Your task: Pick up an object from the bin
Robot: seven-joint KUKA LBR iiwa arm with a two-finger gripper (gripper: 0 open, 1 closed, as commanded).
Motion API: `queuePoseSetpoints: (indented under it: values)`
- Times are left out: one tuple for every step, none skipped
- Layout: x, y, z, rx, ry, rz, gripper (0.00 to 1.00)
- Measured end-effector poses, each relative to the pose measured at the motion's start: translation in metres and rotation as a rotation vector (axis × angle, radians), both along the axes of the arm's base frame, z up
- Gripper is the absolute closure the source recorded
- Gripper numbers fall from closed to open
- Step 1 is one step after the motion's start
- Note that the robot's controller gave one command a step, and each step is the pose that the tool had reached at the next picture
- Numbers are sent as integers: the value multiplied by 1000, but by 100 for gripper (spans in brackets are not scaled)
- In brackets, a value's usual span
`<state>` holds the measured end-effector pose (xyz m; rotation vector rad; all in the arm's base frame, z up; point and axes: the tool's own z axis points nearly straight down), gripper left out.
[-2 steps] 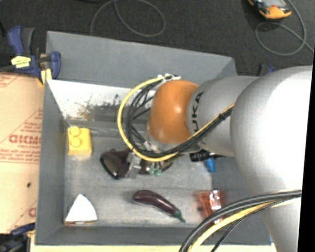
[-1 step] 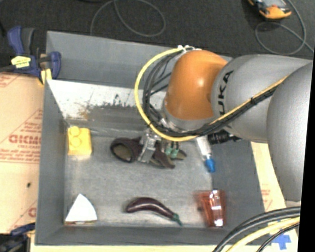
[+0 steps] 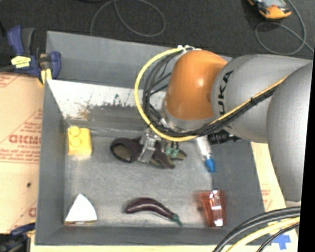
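Orange wrist cover [image 3: 193, 84] is being seen nearest, centre frame | gripper [image 3: 148, 148] is being held against dark brown lump [image 3: 123, 150], mid-bin; spread or pinched cannot be told | lump is being judged light, soft, floppy: its thick left lobe is being favoured for hold.

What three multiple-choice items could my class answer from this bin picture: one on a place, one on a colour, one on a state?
1. Where in the bin is the white wedge?
A. the view's lower left corner
B. the upper right corner
C. the centre

2. What colour is the block by the left wall?
A. red
B. yellow
C. green

3. How is the purple aubergine toy placed?
A. standing upright
B. hanging over the rim
C. lying flat on the floor

Key: 1 A, it sits where the left and lower walls meet; 2 B, it is plainly yellow; 3 C, it lies lengthwise on the floor, apart from the gripper.
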<state>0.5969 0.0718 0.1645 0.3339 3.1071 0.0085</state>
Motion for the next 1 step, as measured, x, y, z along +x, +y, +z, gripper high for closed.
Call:
queuePoseSetpoints:
  values:
    - [6,6,96,-3,-4,70,100]
